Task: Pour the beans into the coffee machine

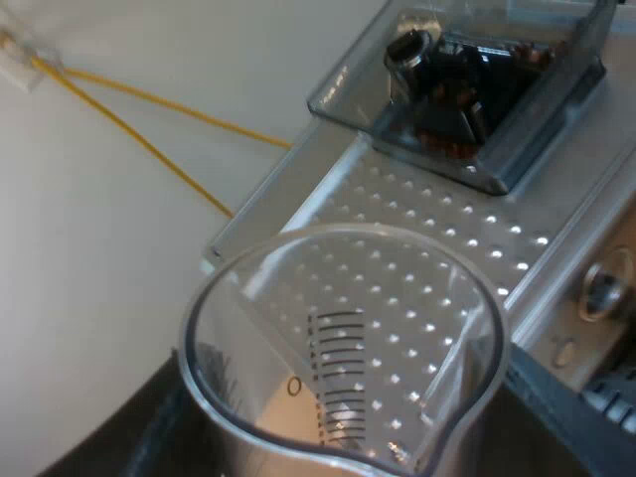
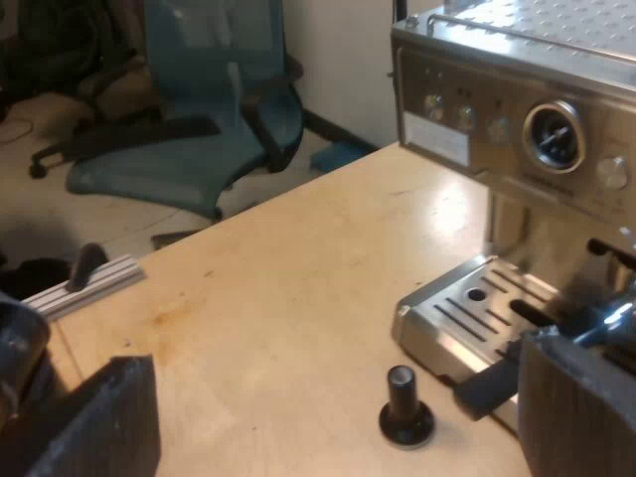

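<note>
Measuring glass (image 1: 343,348): gripped by left tool (image 1: 343,437), above espresso machine (image 1: 437,229) top, near bean hopper (image 1: 477,79); no beans visible inside. Right tool (image 2: 328,417): spread wide, empty, above counter (image 2: 298,278). Handling: clear hopper rim slowly, without knocking.

One machine (image 2: 517,129); one measuring glass (image 1: 343,368); one tamper (image 2: 405,407); one chair (image 2: 199,119)

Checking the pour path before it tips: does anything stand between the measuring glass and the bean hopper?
Nothing visible does. Between the measuring glass and the bean hopper lies just the espresso machine's perforated top. Whether a clear lid covers the hopper, I cannot tell.
</note>
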Controlling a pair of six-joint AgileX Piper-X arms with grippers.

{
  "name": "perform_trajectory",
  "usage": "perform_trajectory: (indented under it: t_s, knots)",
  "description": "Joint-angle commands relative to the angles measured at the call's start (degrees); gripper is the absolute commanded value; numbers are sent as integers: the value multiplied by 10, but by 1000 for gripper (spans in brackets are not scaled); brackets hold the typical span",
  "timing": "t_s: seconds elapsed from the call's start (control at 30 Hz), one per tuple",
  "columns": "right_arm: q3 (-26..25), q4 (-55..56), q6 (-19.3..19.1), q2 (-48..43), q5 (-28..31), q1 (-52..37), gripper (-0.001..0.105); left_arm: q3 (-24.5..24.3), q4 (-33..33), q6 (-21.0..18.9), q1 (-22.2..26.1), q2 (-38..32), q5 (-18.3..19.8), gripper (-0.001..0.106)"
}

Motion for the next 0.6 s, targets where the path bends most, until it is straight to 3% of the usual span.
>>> perform_trajectory:
  t_s: [0.03, 0.13, 0.23, 0.37, 0.6]
  knots:
    - [-7, -3, -19, 3, -19, 1, 79, 26, 0, -31, 17, -28, 29, 27]
    - [-7, -3, -36, 14, -21, 1, 79, 56, -6, -46, 45, -46, 56, 27]
    - [-7, -3, -36, 30, -21, 1, 79, 120, -24, -48, 108, -87, 96, 27]
    - [-5, -3, -36, 57, -21, 1, 79, 202, -59, -72, 176, -134, 177, 27]
    - [-5, -3, -36, 103, -21, 1, 79, 343, -136, -105, 253, -196, 234, 27]
